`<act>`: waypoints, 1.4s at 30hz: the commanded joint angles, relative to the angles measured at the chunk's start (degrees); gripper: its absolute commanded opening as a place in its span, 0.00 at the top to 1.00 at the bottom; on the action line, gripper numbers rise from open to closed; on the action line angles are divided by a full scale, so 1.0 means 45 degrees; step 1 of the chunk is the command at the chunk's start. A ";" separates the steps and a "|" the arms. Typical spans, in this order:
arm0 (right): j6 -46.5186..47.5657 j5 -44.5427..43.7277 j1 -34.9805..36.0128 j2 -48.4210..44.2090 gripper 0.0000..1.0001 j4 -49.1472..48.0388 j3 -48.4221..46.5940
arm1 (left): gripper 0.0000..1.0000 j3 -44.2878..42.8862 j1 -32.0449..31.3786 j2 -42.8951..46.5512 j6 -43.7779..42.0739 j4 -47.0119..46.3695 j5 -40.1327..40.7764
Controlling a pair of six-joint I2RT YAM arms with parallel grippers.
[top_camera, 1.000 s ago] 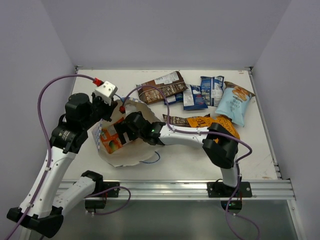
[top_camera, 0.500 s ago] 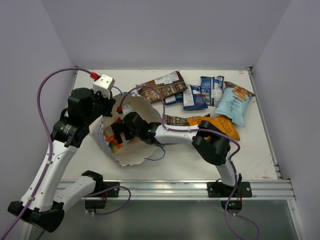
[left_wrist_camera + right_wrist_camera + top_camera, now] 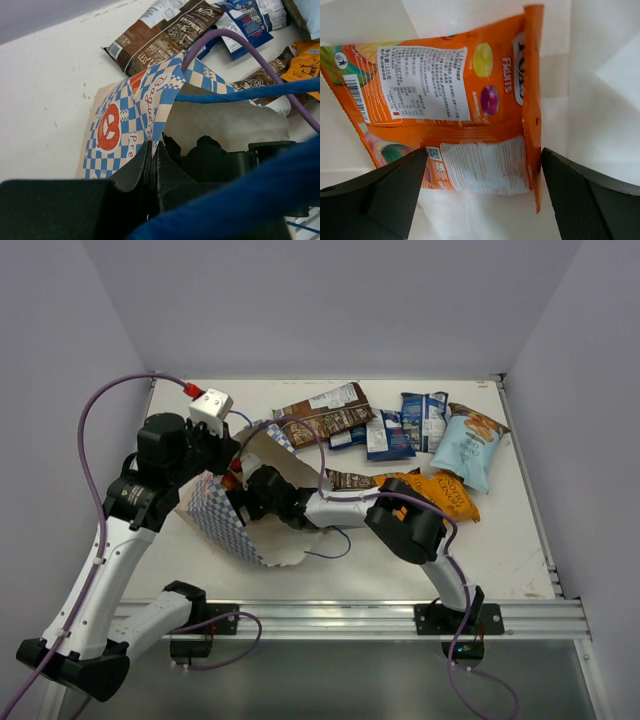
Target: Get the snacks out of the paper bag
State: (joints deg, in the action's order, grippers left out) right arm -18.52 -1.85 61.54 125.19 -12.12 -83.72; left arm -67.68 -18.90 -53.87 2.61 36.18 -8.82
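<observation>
The paper bag (image 3: 225, 530) lies tipped on its side at left centre, checkered band up, mouth facing right. My left gripper (image 3: 222, 462) is shut on the bag's upper rim; the left wrist view shows the fingers (image 3: 145, 160) pinching the checkered paper (image 3: 125, 110). My right gripper (image 3: 252, 502) reaches into the bag's mouth. In the right wrist view it (image 3: 482, 172) is open, its fingers on either side of an orange snack packet (image 3: 445, 100) lying on the bag's pale inside. Several snacks lie outside the bag.
At the back right of the table lie a brown packet (image 3: 325, 418), three dark blue packets (image 3: 422, 420), a light blue packet (image 3: 470, 450), an orange packet (image 3: 445, 490) and a brown bar (image 3: 350, 480). The right arm's purple cable (image 3: 240, 45) crosses over the bag.
The left gripper has turned the bag, so its checkered side now faces up and hides the orange packet from above. The right gripper has gone deeper into the bag.
</observation>
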 commanded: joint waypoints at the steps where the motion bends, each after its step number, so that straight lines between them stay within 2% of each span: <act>1: 0.0854 0.0332 -0.0042 0.0617 0.01 -0.0745 -0.0240 | 1.00 -0.0858 -0.0117 0.0096 0.0494 -0.1400 -0.1828; 3: 0.1107 0.0332 -0.0042 0.0851 0.01 -0.0860 -0.0379 | 1.00 -0.0897 -0.0117 0.0076 0.0455 -0.1400 -0.1888; 6: 0.1401 0.0332 -0.0042 0.1028 0.12 -0.0570 -0.0768 | 1.00 -0.0878 -0.0117 0.0017 0.0474 -0.1381 -0.1946; 9: 0.1655 0.0332 -0.0042 0.1049 0.45 -0.0801 -0.0557 | 1.00 -0.0839 -0.0117 -0.0022 0.0474 -0.1381 -0.1986; 10: 0.1713 0.0332 -0.0042 0.0913 0.64 -0.0958 -0.0420 | 1.00 -0.0839 -0.0117 -0.0022 0.0474 -0.1381 -0.1966; 12: 0.1870 0.0332 -0.0042 0.0795 0.79 -0.1271 -0.0186 | 1.00 -0.0820 -0.0117 -0.0041 0.0435 -0.1361 -0.1888; 13: 0.1909 0.0332 -0.0042 0.0736 0.90 -0.1310 -0.0126 | 1.00 -0.0800 -0.0117 -0.0041 0.0416 -0.1361 -0.1791; 15: 0.2026 0.0332 -0.0042 0.0502 0.99 -0.1563 0.0146 | 1.00 -0.0761 -0.0117 -0.0022 0.0357 -0.1342 -0.1654; 18: 0.2241 0.0645 -0.0042 0.0131 1.00 -0.1935 0.0537 | 1.00 -0.0664 -0.0117 0.0017 0.0241 -0.1244 -0.1167; 21: 0.2417 0.0645 -0.0042 -0.0532 1.00 -0.2091 0.0985 | 1.00 -0.0585 -0.0117 -0.0022 0.0123 -0.0952 0.0217; 25: 0.2787 0.0567 -0.0023 -0.1898 1.00 -0.2053 0.1729 | 1.00 -0.0351 -0.0117 -0.0294 0.0103 -0.0581 0.3355; 30: 0.3471 0.0430 -0.0062 -0.4180 1.00 -0.2014 0.2919 | 1.00 -0.0623 -0.0117 -0.0841 0.0474 -0.0268 0.5648; 36: 0.4681 -0.0584 -0.0101 -0.6234 1.00 -0.1741 0.3293 | 1.00 -0.0663 -0.0098 -0.1018 0.0552 -0.0326 0.5827; 42: 0.5580 -0.1112 -0.0471 -0.8188 1.00 -0.0785 0.2281 | 1.00 -0.0429 -0.0098 -0.1096 0.0670 -0.0209 0.6256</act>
State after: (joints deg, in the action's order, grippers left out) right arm 2.76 -3.97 60.69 93.76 -15.68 -68.82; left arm -68.71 -19.20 -58.54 3.99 36.12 16.29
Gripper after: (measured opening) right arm 0.081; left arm 0.020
